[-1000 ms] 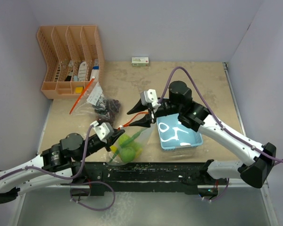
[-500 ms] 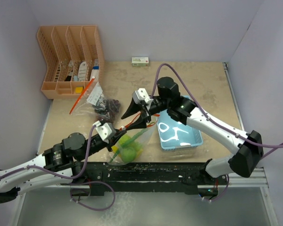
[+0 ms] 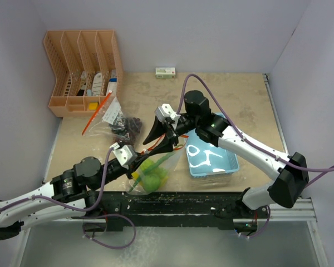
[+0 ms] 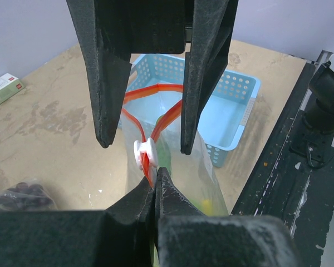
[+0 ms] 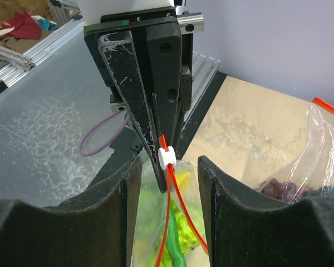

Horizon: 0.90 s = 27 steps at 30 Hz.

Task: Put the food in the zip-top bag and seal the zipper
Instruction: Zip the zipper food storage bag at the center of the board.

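Note:
A clear zip-top bag (image 3: 153,171) with an orange zipper hangs between both grippers. It holds lime-green bumpy fruits (image 3: 150,177), a long green vegetable (image 5: 181,245) and something yellow (image 3: 134,176). My left gripper (image 3: 140,157) is shut on the zipper's end (image 4: 154,171), just below the white slider (image 4: 141,154). My right gripper (image 3: 154,142) is open, and its fingers (image 4: 203,72) stand either side of the slider (image 5: 166,157) without touching it. The zipper's far part gapes open (image 4: 156,92). A dark grape bunch (image 3: 128,125) lies in a second clear bag behind.
A light-blue plastic basket (image 3: 229,161) stands right of the bag, also in the left wrist view (image 4: 242,89). An orange desk organizer (image 3: 80,67) is at the back left, with a small box (image 3: 165,71) at the back wall. The black front rail (image 3: 172,200) runs below the bag.
My right arm has swung left and down, bringing its open fingers around the bag's zipper near my left gripper. The left gripper has held still on the bag.

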Available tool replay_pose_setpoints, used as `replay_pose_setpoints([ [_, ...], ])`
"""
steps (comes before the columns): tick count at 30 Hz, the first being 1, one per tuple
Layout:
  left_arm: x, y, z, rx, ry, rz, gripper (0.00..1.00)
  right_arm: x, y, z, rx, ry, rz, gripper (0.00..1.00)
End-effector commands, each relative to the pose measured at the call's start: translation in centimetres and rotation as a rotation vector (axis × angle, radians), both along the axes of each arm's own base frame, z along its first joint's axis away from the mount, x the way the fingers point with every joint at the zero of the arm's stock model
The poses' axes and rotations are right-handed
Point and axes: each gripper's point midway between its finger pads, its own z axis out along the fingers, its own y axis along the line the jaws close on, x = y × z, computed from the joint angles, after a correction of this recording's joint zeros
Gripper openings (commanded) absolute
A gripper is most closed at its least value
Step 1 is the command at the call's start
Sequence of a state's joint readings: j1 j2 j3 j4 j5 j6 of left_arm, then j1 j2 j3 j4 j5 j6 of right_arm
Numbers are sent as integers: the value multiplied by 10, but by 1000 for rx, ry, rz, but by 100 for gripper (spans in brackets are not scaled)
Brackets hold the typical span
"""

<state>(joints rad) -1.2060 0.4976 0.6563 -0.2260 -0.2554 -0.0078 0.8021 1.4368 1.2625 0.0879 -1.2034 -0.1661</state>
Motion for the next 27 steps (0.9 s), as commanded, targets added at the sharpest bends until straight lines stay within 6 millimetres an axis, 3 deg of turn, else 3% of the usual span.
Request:
replay_pose_setpoints([
  [1, 1, -2, 10, -45, -2, 7, 0, 0, 2, 27, 53, -23, 16, 48],
  [13, 3, 0, 10, -45, 0, 23, 0, -1, 3, 23, 39, 4, 24, 36],
  [21, 4, 1, 10, -48, 2, 30, 0, -3, 2, 19, 24, 22, 25, 47],
  [27, 4, 1, 10, -46, 4, 33, 0, -4, 5, 14, 11, 38, 27, 47],
])
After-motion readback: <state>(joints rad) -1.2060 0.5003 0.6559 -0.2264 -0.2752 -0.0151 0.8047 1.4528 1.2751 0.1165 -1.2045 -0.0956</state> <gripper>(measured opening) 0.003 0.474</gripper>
